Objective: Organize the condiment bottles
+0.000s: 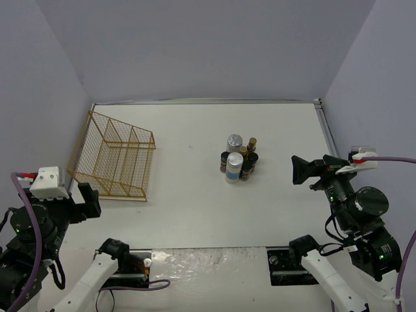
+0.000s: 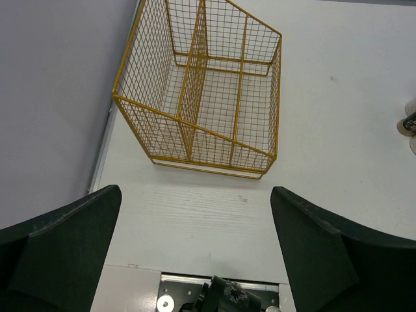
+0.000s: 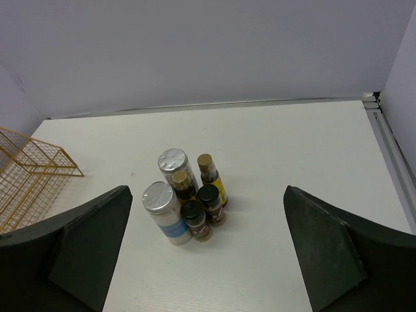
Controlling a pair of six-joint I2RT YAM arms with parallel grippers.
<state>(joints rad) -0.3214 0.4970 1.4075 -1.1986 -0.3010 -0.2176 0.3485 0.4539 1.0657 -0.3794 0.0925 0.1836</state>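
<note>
Gold wire rack [image 1: 114, 156] sits by the worktop's [image 1: 195, 130] left edge, with the left gripper [image 2: 195, 192] gaping before it. Right of centre, the condiment bottles [image 1: 238, 159] cluster upright: two white and silver-capped, the small ones dark with black caps, the slim ones tan-topped. The right gripper [image 1: 300, 170] is spread wide.

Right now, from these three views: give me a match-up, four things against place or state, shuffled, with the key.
1. gold wire rack
2. condiment bottles
3. left gripper
4. right gripper

A. open, its wrist camera looks at the bottles
B. upright in a tight cluster, middle of the top view
C. open, its wrist camera looks at the rack
D. left side of the top view

Pairs: 1-D, 2-B, 3-C, 4-A
</note>
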